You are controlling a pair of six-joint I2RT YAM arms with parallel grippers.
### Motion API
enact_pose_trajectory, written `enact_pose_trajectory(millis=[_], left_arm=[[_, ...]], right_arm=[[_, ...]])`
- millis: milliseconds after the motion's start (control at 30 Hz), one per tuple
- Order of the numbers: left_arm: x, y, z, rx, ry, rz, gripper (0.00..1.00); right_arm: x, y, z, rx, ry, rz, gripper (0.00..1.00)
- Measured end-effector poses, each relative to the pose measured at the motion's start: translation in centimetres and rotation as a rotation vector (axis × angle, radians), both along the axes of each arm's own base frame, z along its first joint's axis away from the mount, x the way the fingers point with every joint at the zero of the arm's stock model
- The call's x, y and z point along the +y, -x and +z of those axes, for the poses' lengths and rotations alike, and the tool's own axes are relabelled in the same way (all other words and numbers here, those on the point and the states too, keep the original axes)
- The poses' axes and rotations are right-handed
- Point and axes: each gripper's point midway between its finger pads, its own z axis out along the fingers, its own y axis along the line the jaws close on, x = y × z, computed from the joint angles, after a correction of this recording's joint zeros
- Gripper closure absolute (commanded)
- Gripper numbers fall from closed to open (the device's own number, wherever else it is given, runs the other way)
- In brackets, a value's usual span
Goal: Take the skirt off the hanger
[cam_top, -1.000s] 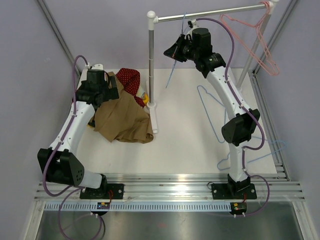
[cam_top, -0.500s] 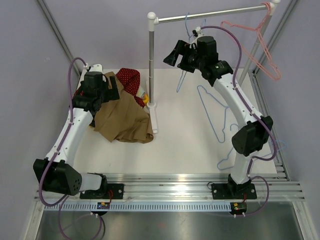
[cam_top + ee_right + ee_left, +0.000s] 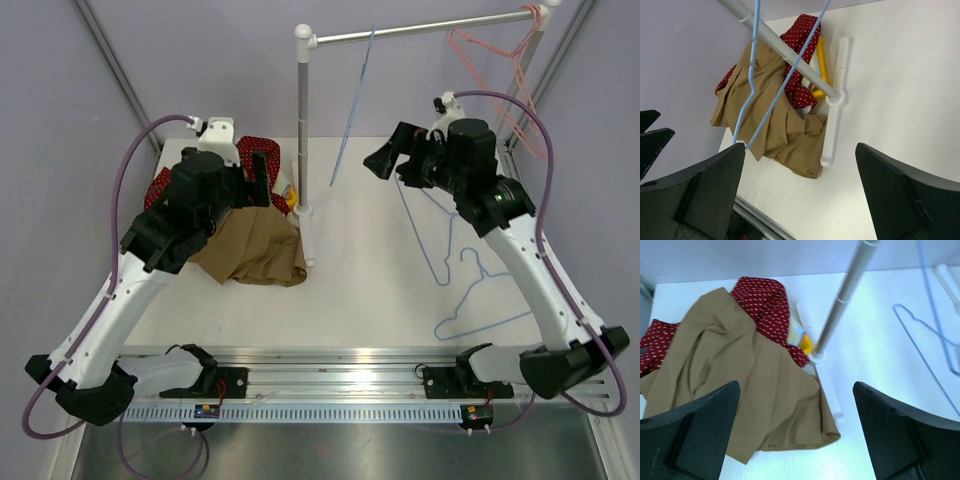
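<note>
White table with pale purple walls forms the work area; a metal rail crosses the top of the overhead view on an upright post.

1. Left gripper: jaws spread wide, holding nothing. It hovers in the upper left of the overhead view, above the clothing pile. In the left wrist view the left gripper frames the pile between its two fingers.
2. Right gripper: jaws spread wide, holding nothing. It sits in the upper right of centre, just beside the blue hanger and not touching it. The right wrist view shows the right gripper clear of the wire.
3. Tan skirt: lies crumpled on the table, left of the post base, off the hanger. It partly covers a red dotted garment.
4. The blue hanger hangs from the rail, tilted.
5. A pink hanger hangs at the rail's right end.
6. Two more blue hangers lie flat on the table at right.
</note>
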Motion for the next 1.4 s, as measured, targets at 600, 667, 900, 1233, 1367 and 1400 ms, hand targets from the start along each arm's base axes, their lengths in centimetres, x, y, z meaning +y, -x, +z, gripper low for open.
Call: enact_pose_trajectory(millis=[600, 667, 900, 1233, 1367, 1400], left_arm=[[-30.7, 13.2, -15.3, 0.248, -0.208, -0.73, 0.01], [-33.4, 13.5, -17.4, 0.276, -0.213, -0.768, 0.01], [-41.9, 11.8, -21.9, 0.3, -0.18, -0.831, 0.01], [-46.2, 4.5, -29.1, 0.341, -0.104, -0.753, 0.01], [-46.0, -0.4, -31.1, 0.347, -0.065, -0.693, 0.01], [-45.8, -1.4, -31.8, 0.355, -0.058, -0.68, 0.01]], right_arm=[[-15.0, 14.3, 1.3, -0.145, 0.124, -0.417, 0.01], [-16.4, 15.8, 1.8, -0.174, 0.105, -0.463, 0.01], [-20.5, 20.1, 2.9, -0.255, 0.058, -0.591, 0.02], [-21.2, 20.1, 0.4, -0.198, 0.117, -0.621, 0.02], [-21.0, 19.8, 0.2, -0.188, 0.127, -0.62, 0.02], [-21.0, 19.7, 0.1, -0.185, 0.129, -0.619, 0.02]])
